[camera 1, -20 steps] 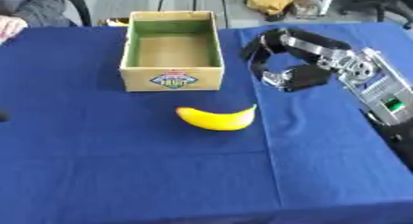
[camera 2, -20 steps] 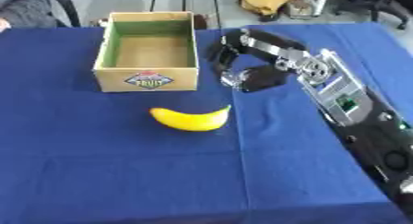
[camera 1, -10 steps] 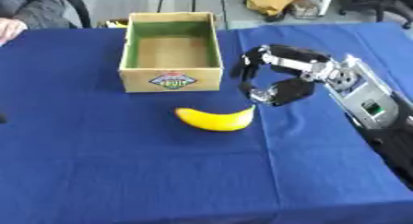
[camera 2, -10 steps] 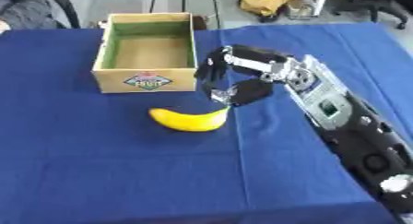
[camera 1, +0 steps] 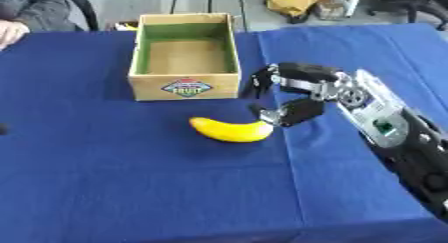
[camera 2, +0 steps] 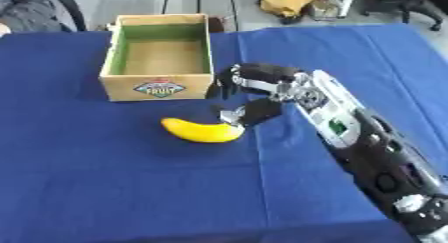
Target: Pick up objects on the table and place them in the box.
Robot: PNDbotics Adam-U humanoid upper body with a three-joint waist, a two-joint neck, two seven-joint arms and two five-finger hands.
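Light, smooth and easily bruised, the banana (camera 1: 231, 130) wants a mid-body grasp; the right hand (camera 1: 289, 94), fingers spread and empty, hovers at its 3 o'clock tip.

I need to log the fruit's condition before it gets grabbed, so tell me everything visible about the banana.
The banana is a single yellow fruit, smooth-looking, with no blemishes I can make out. It lies flat on the blue tablecloth, curved with both ends turned up toward the far side, just in front of the cardboard box and outside it. The right hand is at its right end, fingers apart above it and thumb close to the tip; actual contact cannot be confirmed.
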